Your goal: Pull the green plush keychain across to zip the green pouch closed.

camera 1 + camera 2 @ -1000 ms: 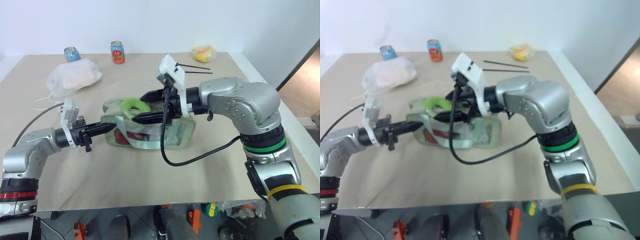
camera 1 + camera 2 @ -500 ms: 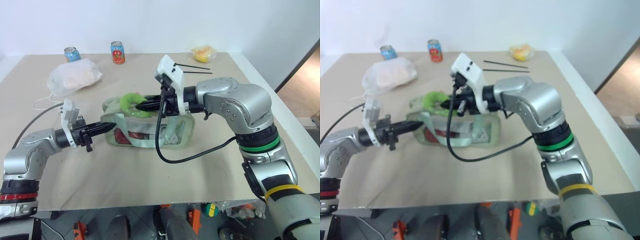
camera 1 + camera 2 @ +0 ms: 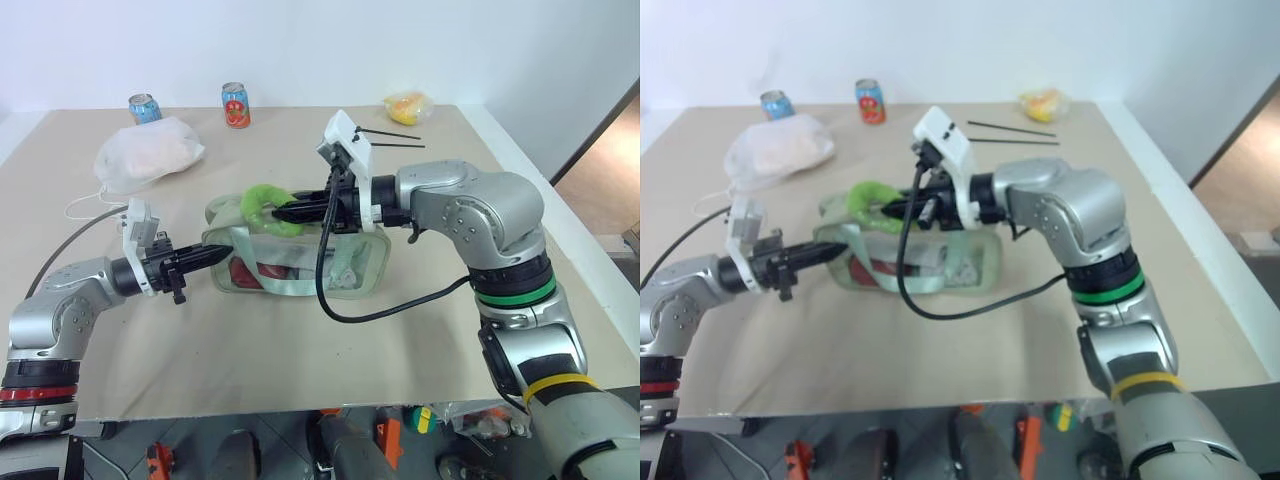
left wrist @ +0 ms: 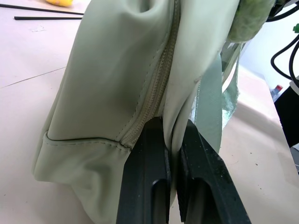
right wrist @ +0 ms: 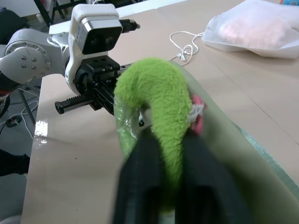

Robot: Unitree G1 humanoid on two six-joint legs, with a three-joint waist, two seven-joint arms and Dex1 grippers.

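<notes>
Pinching the green pouch (image 3: 300,262) end, left pincer (image 4: 172,154) clamps fabric; right pincer (image 5: 169,154) seemingly clamps the green plush keychain (image 5: 161,102)

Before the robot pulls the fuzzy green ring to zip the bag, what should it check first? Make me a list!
1. Right fingers clamped on the lime-green fuzzy ring keychain: ok, one on each side of it.
2. Left fingers pinching the end of the pale sage-green fabric pouch to hold it steady: ok.
3. Zipper open along the top, ready to close: cannot tell, the ring and right gripper cover it.
4. Pouch resting flat on the tan table: ok.
5. White plastic bag and two drink cans away from the pull path: ok.
</notes>
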